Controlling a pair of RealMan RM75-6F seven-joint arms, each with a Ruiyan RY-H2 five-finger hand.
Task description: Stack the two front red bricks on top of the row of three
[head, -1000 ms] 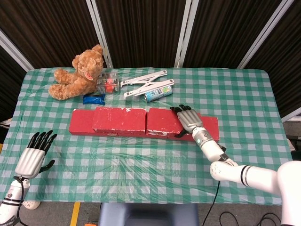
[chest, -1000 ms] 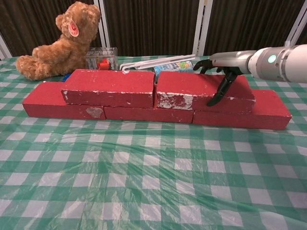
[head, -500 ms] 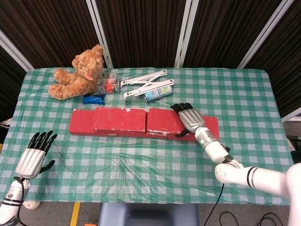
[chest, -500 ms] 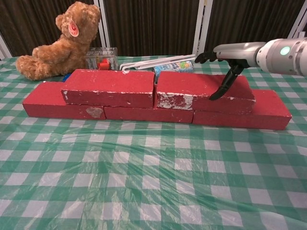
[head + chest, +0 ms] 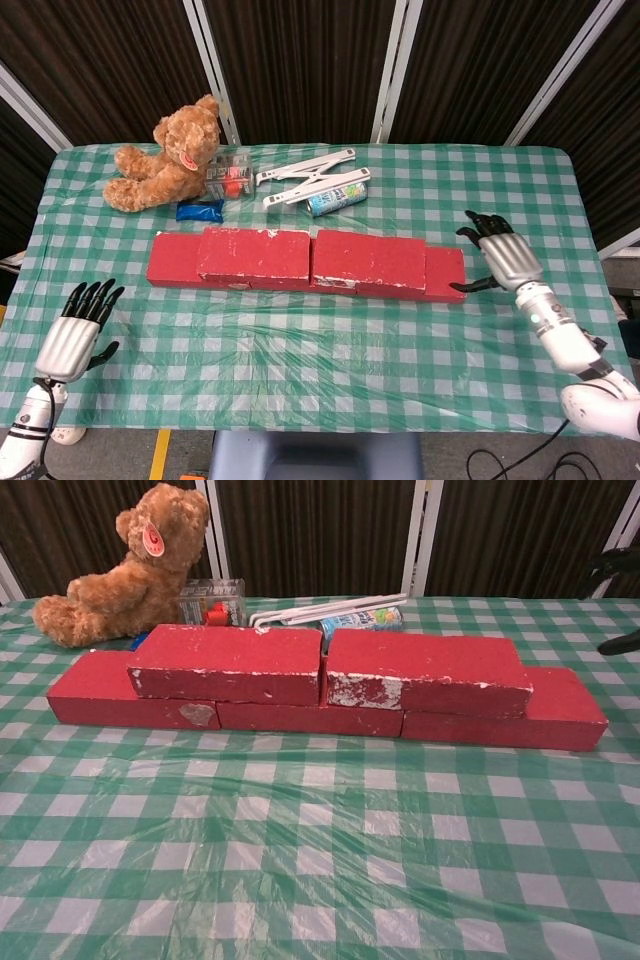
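Two red bricks lie on top of a row of three red bricks: the upper left brick (image 5: 253,254) (image 5: 228,662) and the upper right brick (image 5: 368,261) (image 5: 425,670). The bottom row (image 5: 173,258) (image 5: 565,715) shows at both ends beneath them. My right hand (image 5: 499,257) hovers open off the right end of the row, holding nothing; only its fingertips (image 5: 618,643) show at the chest view's right edge. My left hand (image 5: 74,331) is open over the front left of the table, far from the bricks.
Behind the bricks sit a brown teddy bear (image 5: 168,155) (image 5: 120,568), a clear plastic box (image 5: 230,175), a blue packet (image 5: 199,210), a white folding rack (image 5: 305,176) and a can (image 5: 335,198). The green checked tablecloth (image 5: 300,340) spreads in front.
My right hand has lifted off the upper right brick and drawn away to the right, past the end of the row. The bricks and my left hand stay put.
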